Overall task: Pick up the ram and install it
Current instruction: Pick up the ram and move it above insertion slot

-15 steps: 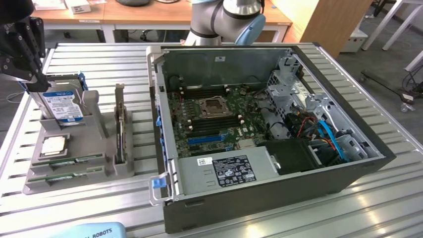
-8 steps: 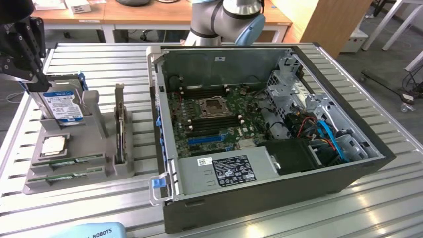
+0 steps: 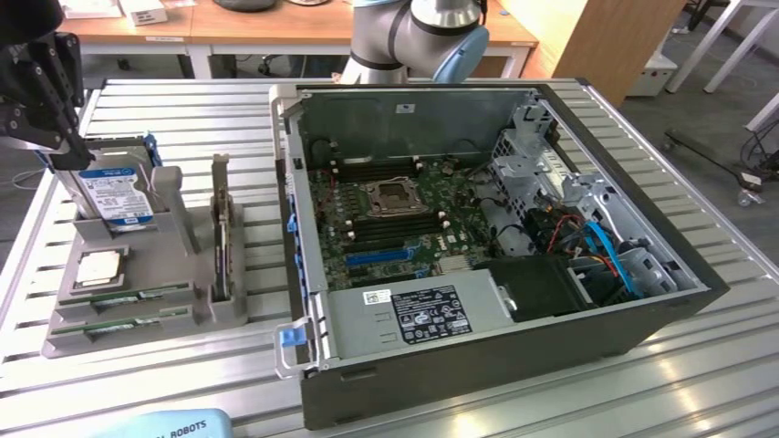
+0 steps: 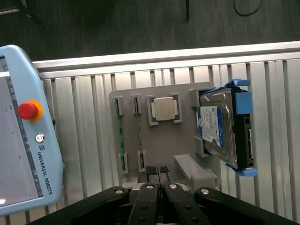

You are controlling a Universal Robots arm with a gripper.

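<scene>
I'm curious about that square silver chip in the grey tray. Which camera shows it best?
The wrist view: it looks straight down on the chip, whole and unobstructed in its tray pocket. The exterior view shows the chip too, but at a slant, near the exterior view's left edge.

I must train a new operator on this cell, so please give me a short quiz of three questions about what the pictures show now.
1. True or false: both ram sticks lie in the gray holder.
2. The fingers are: A) open; B) shut on a ram stick; C) shut, holding nothing.
3. Fill in: in the holder, beside the processor chip, stands the ____.
Key: 1 true; 2 C; 3 hard drive.
</scene>
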